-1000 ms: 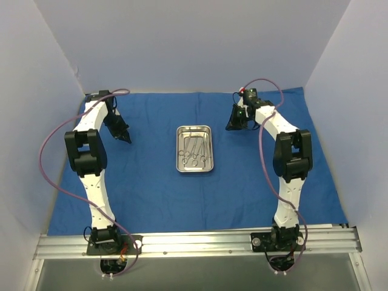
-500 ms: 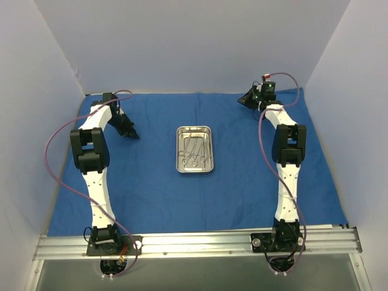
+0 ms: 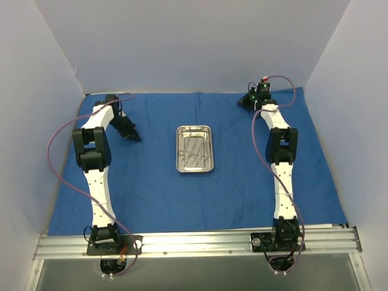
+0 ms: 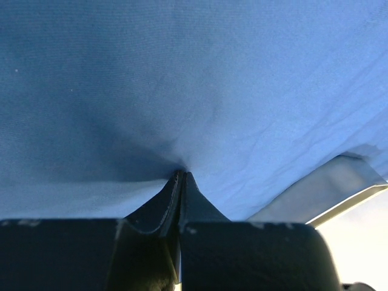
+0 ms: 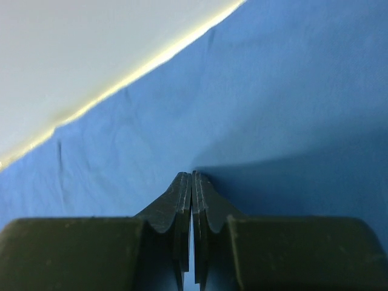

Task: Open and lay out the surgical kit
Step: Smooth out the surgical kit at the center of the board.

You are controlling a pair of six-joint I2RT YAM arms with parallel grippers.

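Item count, as visible:

- Cloth wrap (image 3: 151, 182): one, a single royal-blue sheet
- Steel tray (image 3: 194, 170): one
- Ring-handled instruments (image 3: 194, 151): several, all inside the tray. They overlap, so the top view does not resolve the exact number
- Arms: two, the left arm (image 3: 94, 176) and the right arm (image 3: 282, 182)
- Grippers: two, one per arm, the left gripper (image 3: 134, 138) and the right gripper (image 3: 242, 102)
- Fingers (image 4: 167, 200): two per gripper, four in total
- Purple cables (image 3: 53, 163): two, one looping along each arm
- Arm bases (image 3: 104, 237): two
- Aluminium rail (image 3: 194, 242): one, carrying both bases
- Wall panels (image 3: 194, 42): three, at left, back and right
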